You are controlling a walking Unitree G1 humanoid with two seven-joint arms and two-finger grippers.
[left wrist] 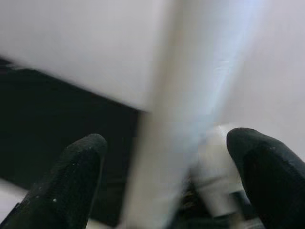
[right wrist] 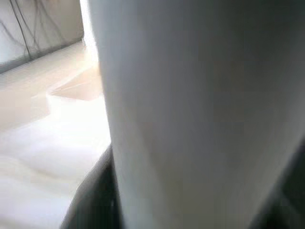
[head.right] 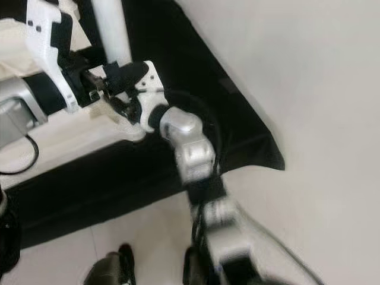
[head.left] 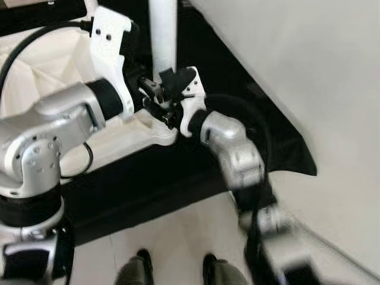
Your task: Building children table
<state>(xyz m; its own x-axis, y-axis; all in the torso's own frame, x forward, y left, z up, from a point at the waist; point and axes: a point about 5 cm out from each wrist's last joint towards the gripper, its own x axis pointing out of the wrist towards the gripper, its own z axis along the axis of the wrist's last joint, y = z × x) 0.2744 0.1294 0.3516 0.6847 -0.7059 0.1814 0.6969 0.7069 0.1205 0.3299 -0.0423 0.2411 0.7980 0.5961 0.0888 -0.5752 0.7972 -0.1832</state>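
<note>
Black cloth (head.left: 178, 184) underlies the tabletop (head.left: 41, 65); both grippers meet at the white leg (head.left: 162, 35), left fingers (left wrist: 71, 181) spread, right's grip unclear.

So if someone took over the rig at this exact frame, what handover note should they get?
Right gripper: at the base of the upright white table leg, apparently clamped on it; the leg fills its wrist view.
Left gripper: beside the same leg, jaws open with the leg between them, not clamped.
Things: the leg stands at a corner of the white tabletop, which lies on a table covered with black cloth.
Done: this leg upright at its corner, another at the far corner.
Left: whether this leg is fully fastened cannot be told; check it. No legs besides these two are seen standing.
</note>
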